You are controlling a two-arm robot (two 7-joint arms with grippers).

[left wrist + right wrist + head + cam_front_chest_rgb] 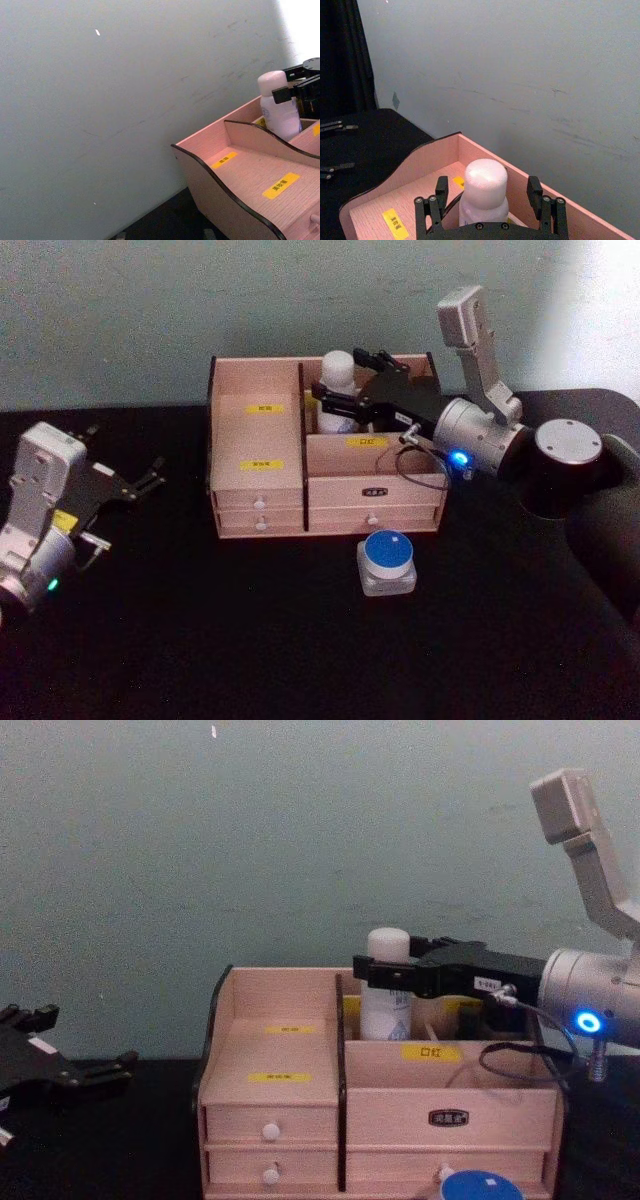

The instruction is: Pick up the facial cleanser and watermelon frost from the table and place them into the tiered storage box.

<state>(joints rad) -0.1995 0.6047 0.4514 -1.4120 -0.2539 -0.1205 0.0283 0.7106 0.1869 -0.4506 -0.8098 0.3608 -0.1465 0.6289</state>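
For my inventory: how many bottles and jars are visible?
2. The bottle stands in the box, rear right compartment, between the open jaws of the right gripper; the jar sits on the table before the box. Drawers may hide more.

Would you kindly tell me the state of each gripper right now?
Left gripper: open, holding nothing.
Right gripper: open around the facial cleanser inside the tiered storage box.

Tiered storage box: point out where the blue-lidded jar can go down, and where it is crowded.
Bare: the flat left shelf of the tiered storage box, between its left wall and centre divider. Crowded: the back right compartment, where the facial cleanser stands between the open fingers of the right gripper.
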